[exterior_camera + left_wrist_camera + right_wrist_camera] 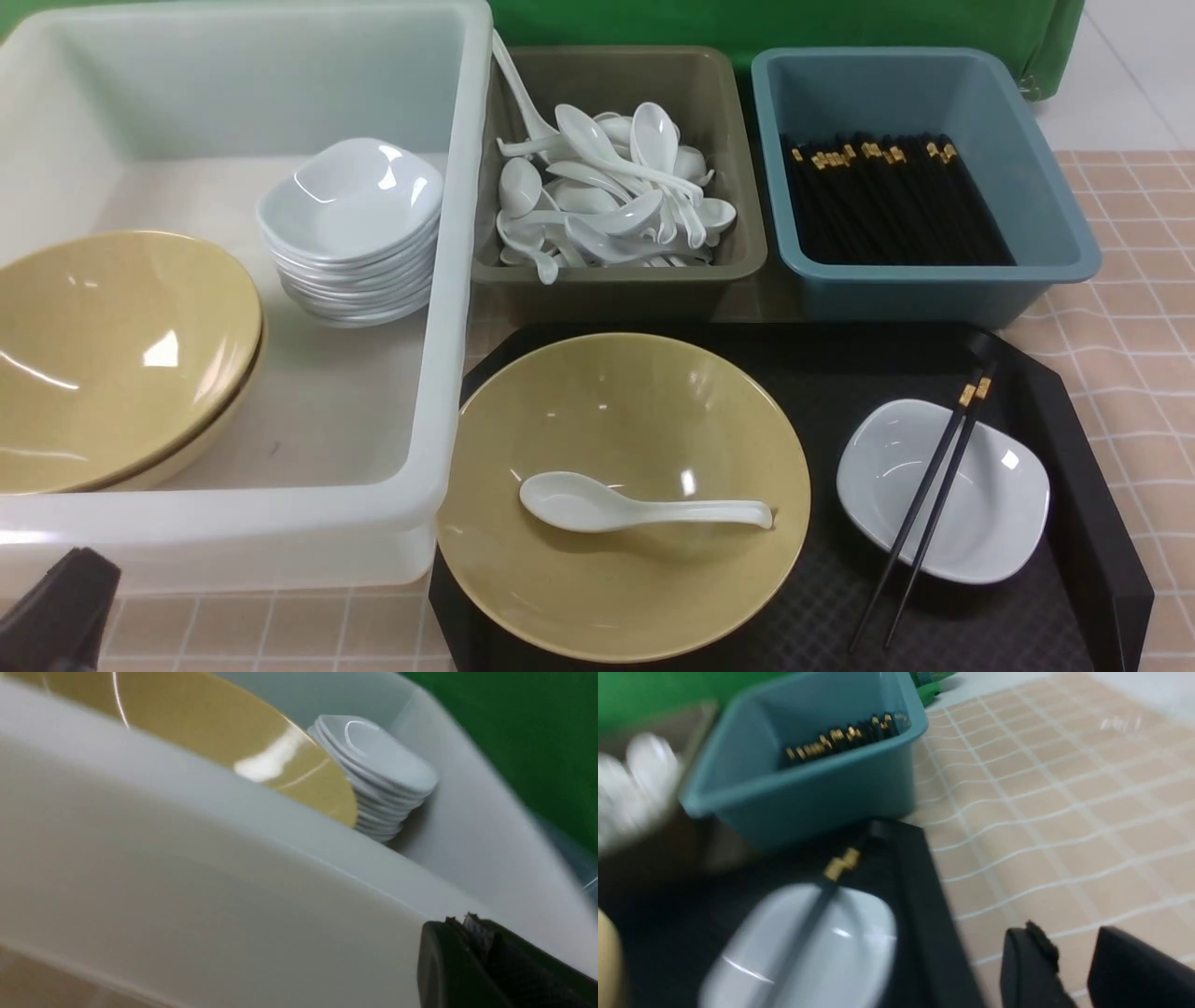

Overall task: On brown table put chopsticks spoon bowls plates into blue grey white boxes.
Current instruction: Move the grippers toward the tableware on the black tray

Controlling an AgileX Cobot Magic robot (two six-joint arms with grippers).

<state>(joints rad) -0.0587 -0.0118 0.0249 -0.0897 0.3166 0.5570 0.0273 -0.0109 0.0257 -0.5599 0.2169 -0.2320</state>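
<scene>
On the black tray (822, 373) a yellow bowl (621, 579) holds a white spoon (644, 506). Beside it a white plate (990, 504) has two black chopsticks (929, 504) lying across it. My left gripper (460, 921) is shut and empty, close against the white box's outer wall (210, 896). Its dark tip (56, 607) shows at the front view's lower left corner. My right gripper (1069, 940) is open and empty over the checked cloth, just off the tray's right edge (938, 914). It does not show in the front view.
The white box (446, 308) holds yellow bowls (112, 355) and a stack of white plates (350, 233). The grey box (607, 294) is full of white spoons (607, 196). The blue box (915, 299) holds black chopsticks (887, 205). Checked cloth (1130, 280) covers the table on the right.
</scene>
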